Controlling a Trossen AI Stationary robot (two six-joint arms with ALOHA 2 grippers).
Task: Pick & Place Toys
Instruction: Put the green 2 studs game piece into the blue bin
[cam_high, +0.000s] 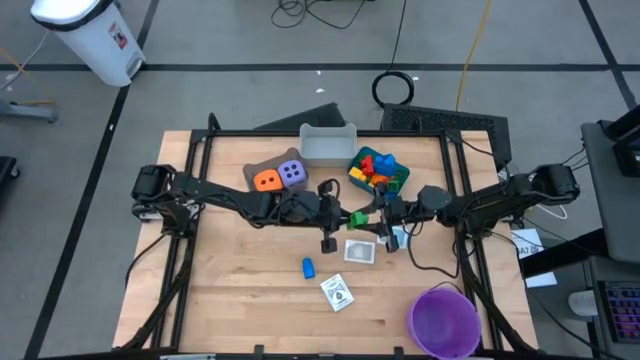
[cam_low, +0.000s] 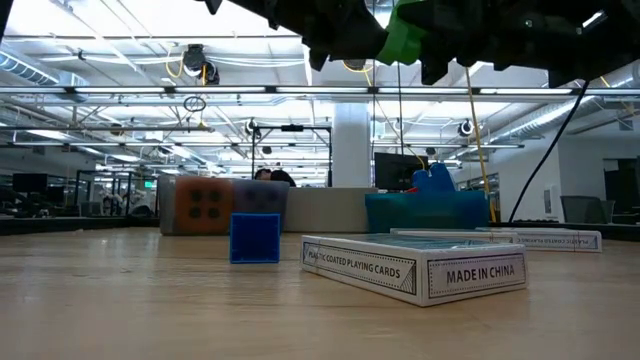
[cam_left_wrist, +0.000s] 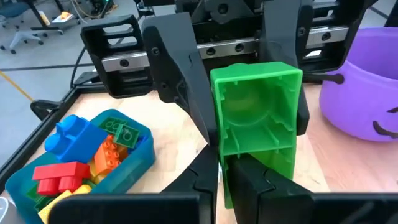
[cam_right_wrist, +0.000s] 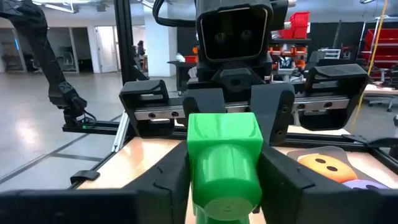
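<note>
A green brick (cam_high: 356, 219) hangs above the middle of the table between my two grippers, which face each other. My left gripper (cam_left_wrist: 227, 177) comes from the table's left and is shut on the brick's hollow underside end. My right gripper (cam_right_wrist: 224, 186) comes from the right, with its fingers against the brick's two sides. A blue brick (cam_high: 308, 267) and three card packs (cam_high: 360, 250) (cam_high: 337, 292) lie flat on the table below. The orange die (cam_high: 266, 180) and the purple die (cam_high: 292, 174) sit in the brown bin. My left gripper pinches a thin wall (cam_left_wrist: 225, 186) at the green brick's open, hollow end between its two fingers, roughly level, from the table's left. The brick is lifted clear of the table, its hollow facing this wrist. My right gripper has the brick's two opposite outer sides (cam_right_wrist: 193, 168) between its fingers, level, from the table's right. The studded end (cam_right_wrist: 227, 202) faces this wrist. The fingers (cam_left_wrist: 186, 87) lie along the brick's sides.
A blue bin (cam_high: 352, 176) of mixed bricks and a grey bin (cam_high: 327, 143) stand at the far edge. A purple bowl (cam_high: 443, 322) sits at the near right corner. Bare wood lies at the near left.
</note>
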